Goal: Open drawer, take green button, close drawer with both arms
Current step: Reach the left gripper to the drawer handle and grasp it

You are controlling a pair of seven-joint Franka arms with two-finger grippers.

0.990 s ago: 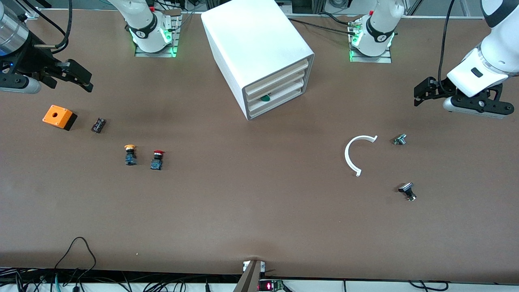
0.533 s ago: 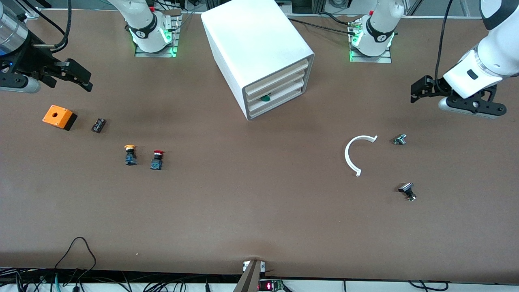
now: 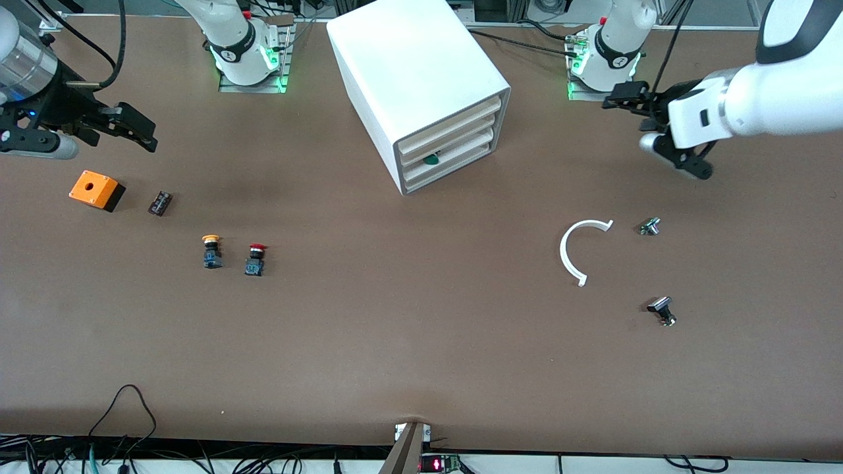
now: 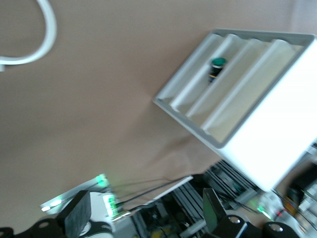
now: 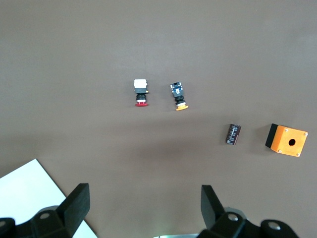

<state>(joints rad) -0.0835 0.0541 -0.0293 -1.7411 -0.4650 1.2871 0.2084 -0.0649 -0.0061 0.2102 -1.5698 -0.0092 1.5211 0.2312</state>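
The white cabinet (image 3: 421, 72) stands mid-table near the robots' bases, with several cream-fronted drawers stacked in its front. The green button (image 3: 431, 158) pokes out at the front of a lower drawer (image 3: 464, 151). In the left wrist view the button (image 4: 217, 67) lies in that drawer (image 4: 198, 84). My left gripper (image 3: 629, 105) is open and empty, up in the air by the left arm's base; it also shows in the left wrist view (image 4: 146, 201). My right gripper (image 3: 141, 130) is open and empty over the table at the right arm's end; it also shows in the right wrist view (image 5: 143, 196).
An orange box (image 3: 95, 189), a small dark part (image 3: 159, 203), a yellow-capped button (image 3: 211, 251) and a red-capped button (image 3: 255, 259) lie toward the right arm's end. A white arc (image 3: 574, 250) and two small metal parts (image 3: 649, 226) (image 3: 662, 309) lie toward the left arm's end.
My left arm has swung from the table's end toward the cabinet and turned its gripper to face it. My right gripper has shifted only slightly. Nothing on the table moved.
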